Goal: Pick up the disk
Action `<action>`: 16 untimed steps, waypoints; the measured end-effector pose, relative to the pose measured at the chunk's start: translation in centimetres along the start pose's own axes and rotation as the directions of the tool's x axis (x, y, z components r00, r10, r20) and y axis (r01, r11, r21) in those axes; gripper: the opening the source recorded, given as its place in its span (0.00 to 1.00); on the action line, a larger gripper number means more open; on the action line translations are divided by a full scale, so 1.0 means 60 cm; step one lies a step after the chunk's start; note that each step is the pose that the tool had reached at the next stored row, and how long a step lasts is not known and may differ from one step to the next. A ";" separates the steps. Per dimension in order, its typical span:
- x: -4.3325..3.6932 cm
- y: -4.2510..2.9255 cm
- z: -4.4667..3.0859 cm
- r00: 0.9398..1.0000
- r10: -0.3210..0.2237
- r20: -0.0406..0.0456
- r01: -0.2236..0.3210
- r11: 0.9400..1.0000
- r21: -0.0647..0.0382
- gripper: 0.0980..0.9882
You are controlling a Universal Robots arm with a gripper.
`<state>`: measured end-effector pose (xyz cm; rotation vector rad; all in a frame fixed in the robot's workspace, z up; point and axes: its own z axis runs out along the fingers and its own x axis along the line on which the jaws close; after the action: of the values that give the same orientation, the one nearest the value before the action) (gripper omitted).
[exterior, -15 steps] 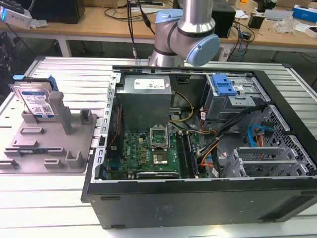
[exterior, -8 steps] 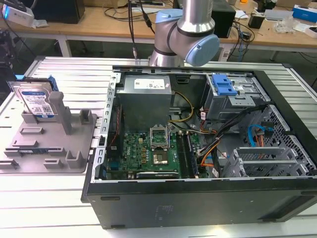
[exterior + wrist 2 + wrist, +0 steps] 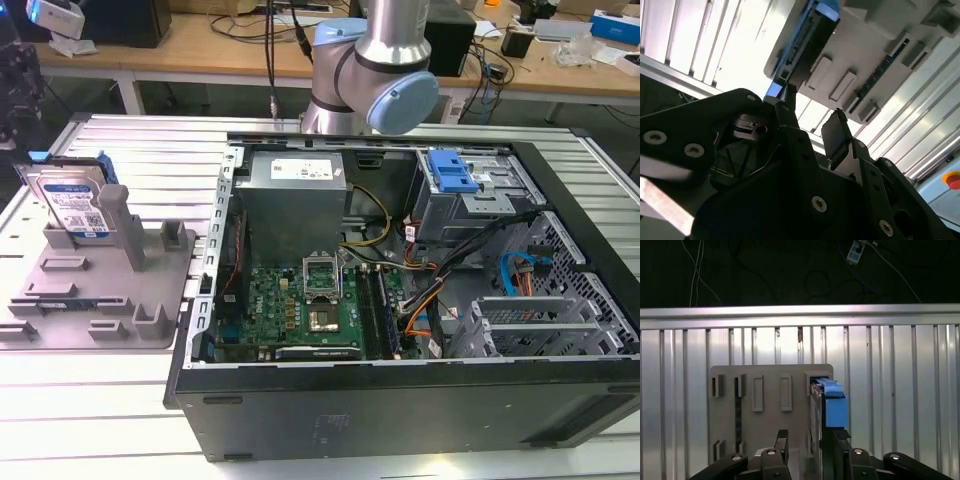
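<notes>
Silver disk [image 3: 68, 203] on edge, slightly tilted, in grey fixture [image 3: 110, 292]

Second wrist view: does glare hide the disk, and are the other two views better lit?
Second wrist view: glare whitens the table slats and part of the grey fixture; the disk reads as a dark strip. First wrist view: even light, disk clear. Exterior view: glare on the slats, disk well lit.

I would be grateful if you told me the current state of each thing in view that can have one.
gripper: open, holding nothing.
grey fixture: lying flat on the table.
disk: standing on edge in the grey fixture, not gripped.
computer case: side open, interior exposed.
</notes>
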<state>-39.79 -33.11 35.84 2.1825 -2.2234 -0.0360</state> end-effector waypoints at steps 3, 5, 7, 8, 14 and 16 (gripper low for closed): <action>-0.026 0.010 0.007 1.000 0.000 0.000 0.000 1.000 0.009 0.43; -0.027 0.026 0.013 1.000 -0.001 0.000 0.001 1.000 0.018 0.43; -0.027 0.030 0.017 1.000 -0.002 -0.001 0.002 1.000 0.020 0.43; -0.027 0.030 0.017 1.000 -0.006 -0.003 0.006 1.000 0.020 0.43; -0.027 0.030 0.020 1.000 -0.009 -0.007 0.009 1.000 0.020 0.43; -0.027 0.029 0.028 1.000 -0.015 -0.014 0.015 1.000 0.020 0.43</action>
<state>-41.56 -31.45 34.25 2.2028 -2.2099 0.0014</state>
